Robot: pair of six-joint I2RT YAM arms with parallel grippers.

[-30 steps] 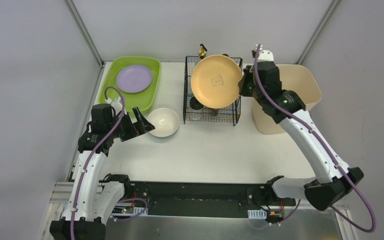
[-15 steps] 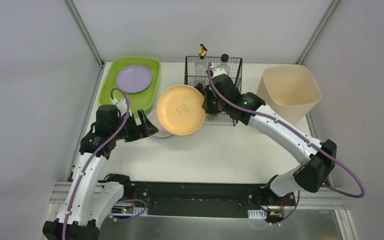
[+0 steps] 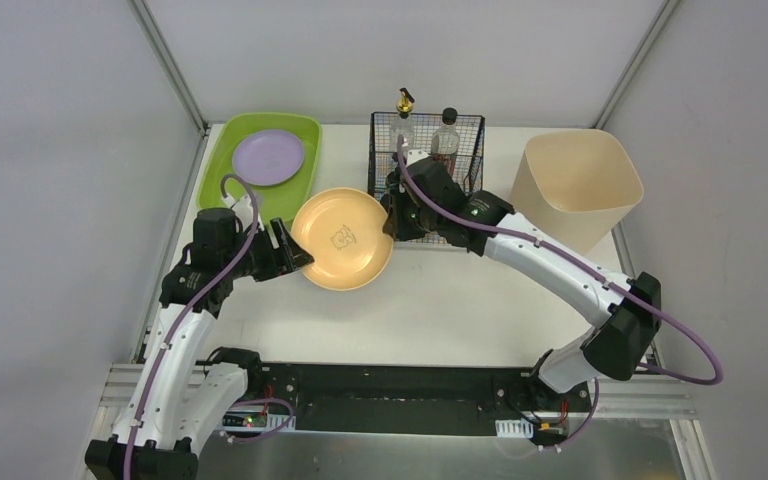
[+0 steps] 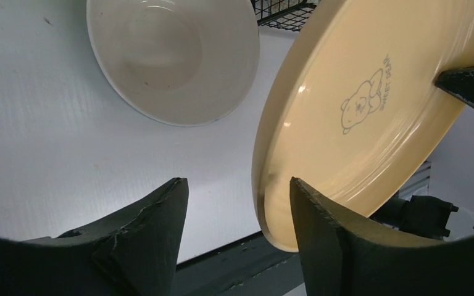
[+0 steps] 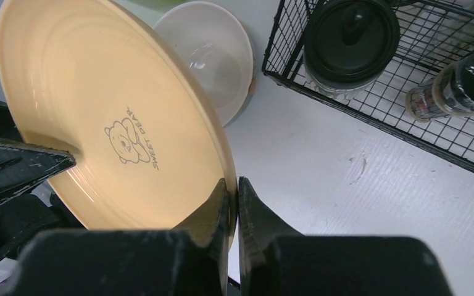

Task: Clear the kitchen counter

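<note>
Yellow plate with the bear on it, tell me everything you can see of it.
The yellow plate is round, glossy and hard-looking, with a small bear drawing marked Sweet Bear at its centre. It hangs tilted above the kitchen counter, partly over a white bowl. The right gripper pinches one edge; the opposite edge sits between the fingers of the open left gripper.

My right jaws have swung the round pale-orange plate (image 3: 343, 238) away from above the black wire basket (image 3: 470, 150) and out past the basket's left side. The plate now hangs over the round white bowl (image 4: 173, 55), which lay uncovered left of the basket before, and hides it from above. My left jaws have narrowed from wide open, and the plate's rim now sits between them. The basket's two bottles (image 3: 447, 130) are uncovered.
</note>
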